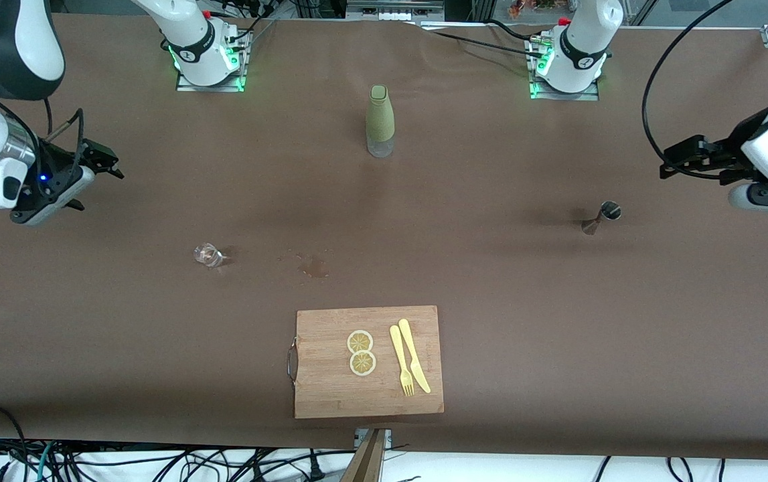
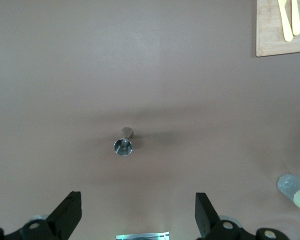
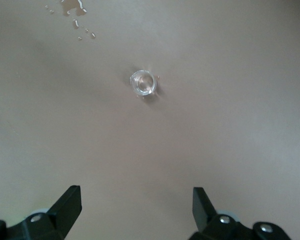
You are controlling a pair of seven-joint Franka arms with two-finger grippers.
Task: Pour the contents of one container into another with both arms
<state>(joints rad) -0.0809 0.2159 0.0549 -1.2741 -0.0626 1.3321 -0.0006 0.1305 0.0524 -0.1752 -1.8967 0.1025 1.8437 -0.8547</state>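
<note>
A small metal jigger (image 1: 601, 217) stands on the brown table toward the left arm's end. My left gripper (image 1: 675, 161) hangs open in the air beside it, nothing between its fingers. The left wrist view shows the jigger (image 2: 123, 145) from above, ahead of the open left gripper (image 2: 138, 210). A small clear glass (image 1: 208, 254) stands toward the right arm's end. My right gripper (image 1: 99, 184) hovers open and empty, up from the table near that glass. In the right wrist view the glass (image 3: 143, 82) sits ahead of the open right gripper (image 3: 137, 205).
A green bottle with a clear base (image 1: 380, 120) stands mid-table near the robots' bases. A wet spill (image 1: 315, 266) lies beside the glass. A wooden cutting board (image 1: 330, 388) near the front edge carries two lemon slices (image 1: 361, 352) and a yellow fork and knife (image 1: 409, 365).
</note>
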